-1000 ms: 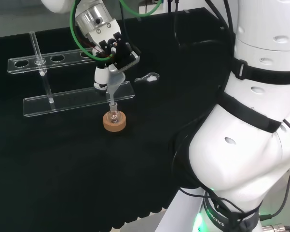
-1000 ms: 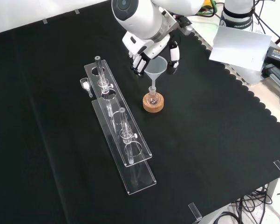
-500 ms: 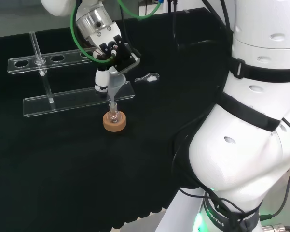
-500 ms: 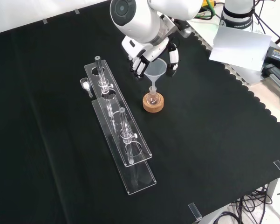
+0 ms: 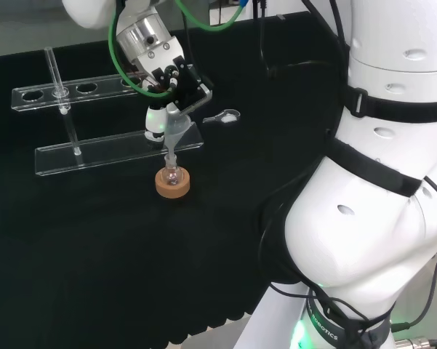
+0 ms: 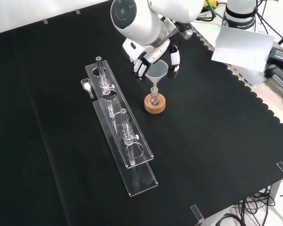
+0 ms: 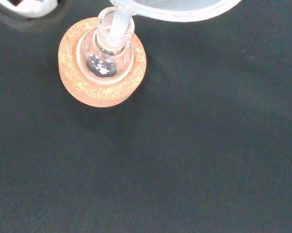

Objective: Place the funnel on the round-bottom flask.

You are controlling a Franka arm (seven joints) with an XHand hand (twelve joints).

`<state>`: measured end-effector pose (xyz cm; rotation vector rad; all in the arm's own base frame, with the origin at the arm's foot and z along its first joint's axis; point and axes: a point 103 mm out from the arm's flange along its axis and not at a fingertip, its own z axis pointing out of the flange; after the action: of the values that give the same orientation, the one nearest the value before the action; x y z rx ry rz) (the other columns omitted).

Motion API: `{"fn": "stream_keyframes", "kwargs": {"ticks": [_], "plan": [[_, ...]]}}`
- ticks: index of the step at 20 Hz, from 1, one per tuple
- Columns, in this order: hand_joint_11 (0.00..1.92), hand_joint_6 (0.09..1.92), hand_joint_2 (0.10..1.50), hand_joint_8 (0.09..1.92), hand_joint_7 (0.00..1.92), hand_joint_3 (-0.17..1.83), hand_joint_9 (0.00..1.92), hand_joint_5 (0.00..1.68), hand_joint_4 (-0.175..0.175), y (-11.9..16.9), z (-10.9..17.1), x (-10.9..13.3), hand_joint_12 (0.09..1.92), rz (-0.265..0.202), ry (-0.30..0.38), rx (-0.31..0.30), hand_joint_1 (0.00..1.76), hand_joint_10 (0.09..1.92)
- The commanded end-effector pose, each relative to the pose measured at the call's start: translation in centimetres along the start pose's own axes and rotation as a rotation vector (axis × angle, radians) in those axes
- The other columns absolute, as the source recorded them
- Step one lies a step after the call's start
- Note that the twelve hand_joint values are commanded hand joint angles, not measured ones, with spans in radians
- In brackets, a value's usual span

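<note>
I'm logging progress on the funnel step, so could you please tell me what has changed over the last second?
The hand has shifted slightly. The funnel stayed with its stem in the neck of the round-bottom flask. The cork ring and the clear racks stayed put.

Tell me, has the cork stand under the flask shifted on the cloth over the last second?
No. In the front view the cork stand sits at the same spot beside the clear rack, with the funnel above it.
</note>
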<state>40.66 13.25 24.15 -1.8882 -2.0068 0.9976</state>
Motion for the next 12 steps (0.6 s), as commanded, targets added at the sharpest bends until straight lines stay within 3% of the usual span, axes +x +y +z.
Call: {"fn": "stream_keyframes", "kwargs": {"ticks": [1, 12], "plan": [[0.65, 0.66, 0.73, 0.70, 0.52, 0.55, 0.80, 0.63, -0.021, 0.25, 0.19, 0.24, 1.29, 0.001, 0.003, 0.006, 0.78, 0.51], [0.66, 0.66, 0.73, 0.70, 0.52, 0.55, 0.79, 0.62, -0.022, 0.64, 0.37, 0.46, 1.29, -0.015, -0.006, 0.019, 0.78, 0.51]]}}
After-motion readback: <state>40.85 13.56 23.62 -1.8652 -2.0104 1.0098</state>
